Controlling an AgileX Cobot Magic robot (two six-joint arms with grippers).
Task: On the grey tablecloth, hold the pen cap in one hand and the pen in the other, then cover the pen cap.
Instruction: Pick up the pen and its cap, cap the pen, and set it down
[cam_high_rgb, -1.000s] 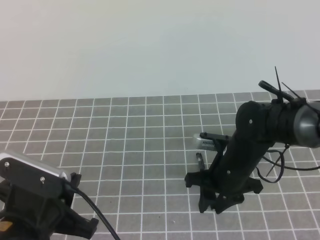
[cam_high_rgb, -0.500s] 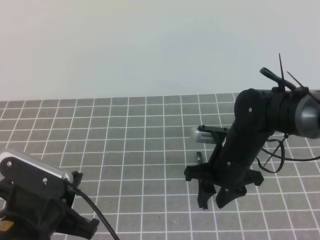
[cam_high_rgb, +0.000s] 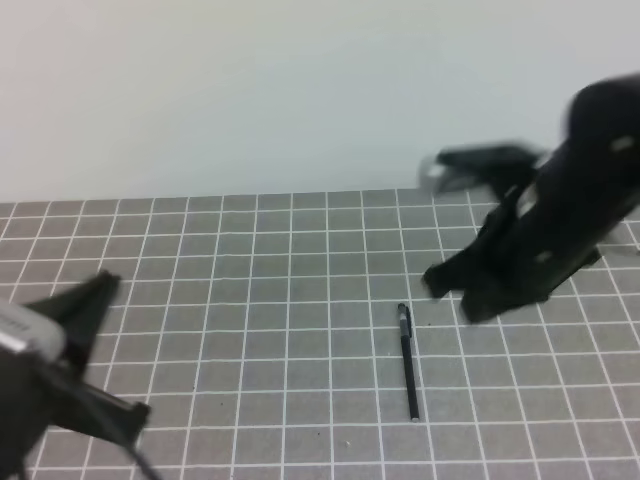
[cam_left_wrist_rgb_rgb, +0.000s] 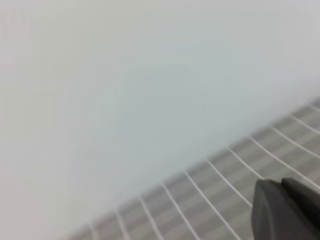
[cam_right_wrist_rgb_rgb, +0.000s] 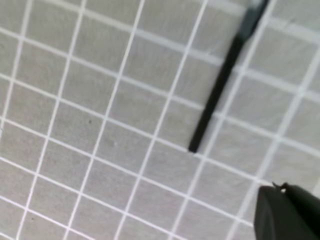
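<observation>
The pen (cam_high_rgb: 408, 362) lies alone on the grey tablecloth (cam_high_rgb: 250, 300), nearly straight, about four squares long, with a pale band near its far end. It also shows in the right wrist view (cam_right_wrist_rgb_rgb: 220, 87), with a pale end at the top. No separate pen cap shows in any view. My right gripper (cam_high_rgb: 458, 294) is blurred and raised above the cloth, up and right of the pen; its jaws look apart and hold nothing. One dark finger (cam_right_wrist_rgb_rgb: 287, 212) shows at the corner. My left gripper (cam_high_rgb: 92, 300) is a dark blur at the lower left, far from the pen.
A plain pale wall (cam_high_rgb: 250, 90) rises behind the cloth's far edge. The left wrist view shows mostly that wall, a strip of grid cloth (cam_left_wrist_rgb_rgb: 240, 170) and one dark finger (cam_left_wrist_rgb_rgb: 287, 210).
My right gripper has lifted off the pen and swung up and to the right, leaving the pen lying on the cloth. My left arm has shifted and tilted at the lower left.
</observation>
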